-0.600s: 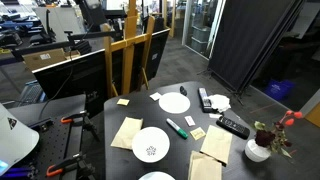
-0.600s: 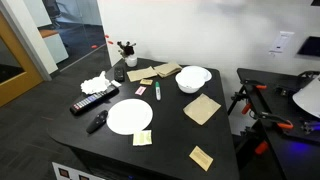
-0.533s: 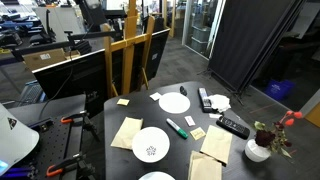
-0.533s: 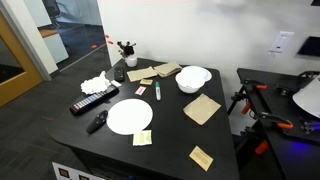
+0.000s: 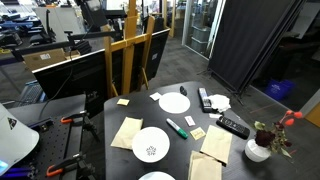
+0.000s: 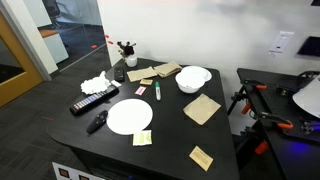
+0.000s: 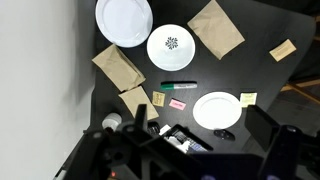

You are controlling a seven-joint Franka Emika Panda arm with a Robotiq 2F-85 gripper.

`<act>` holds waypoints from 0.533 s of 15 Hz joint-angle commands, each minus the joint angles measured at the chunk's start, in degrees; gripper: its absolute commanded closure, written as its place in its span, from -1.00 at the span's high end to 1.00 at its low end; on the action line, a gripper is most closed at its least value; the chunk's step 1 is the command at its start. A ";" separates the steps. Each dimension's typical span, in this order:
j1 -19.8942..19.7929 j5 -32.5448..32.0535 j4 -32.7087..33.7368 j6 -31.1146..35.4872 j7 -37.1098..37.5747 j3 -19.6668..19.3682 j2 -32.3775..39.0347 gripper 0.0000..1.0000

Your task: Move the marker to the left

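One thing at a time, biggest first. What takes up the most room?

A black table (image 5: 150, 115). It shows in both exterior views, and everything else sits on it.

And the gripper?

In the wrist view the gripper (image 7: 198, 140) hangs high above the table. Its fingers (image 7: 110, 150) are dark blurs at the lower corners. The jaws stand wide apart, with nothing held between them.

What lies on the table?

Two white plates and a white bowl show in the wrist view. There is a top plate (image 7: 124, 18), a patterned bowl (image 7: 171, 46) with a dark motif at its centre, and a plain plate (image 7: 216, 110) lower down. Brown paper napkins (image 7: 216, 28) lie scattered around them. Two black remotes (image 5: 233, 126) rest near one edge of the table.

Where is the marker?

The marker (image 7: 179, 86) is a slim white stick with a green cap and band, lying flat on bare table. It sits between the patterned bowl and the plain plate and touches neither. An exterior view shows the marker (image 5: 177, 127) in the same gap, and so does another (image 6: 159, 90).

Anything smaller?

Sticky notes. A pink note (image 7: 177, 103) lies just beside the marker, and a yellow note (image 7: 158, 98) lies next to that.
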 commanded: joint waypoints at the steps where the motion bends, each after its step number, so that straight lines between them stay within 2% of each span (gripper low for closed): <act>1: 0.62 2.40 1.29 3.37 3.64 0.22 4.95 1.00; 6: -0.11 6.79 2.35 11.51 14.71 3.17 14.69 1.00; 8: -0.69 8.41 3.17 14.96 21.62 5.28 19.25 1.00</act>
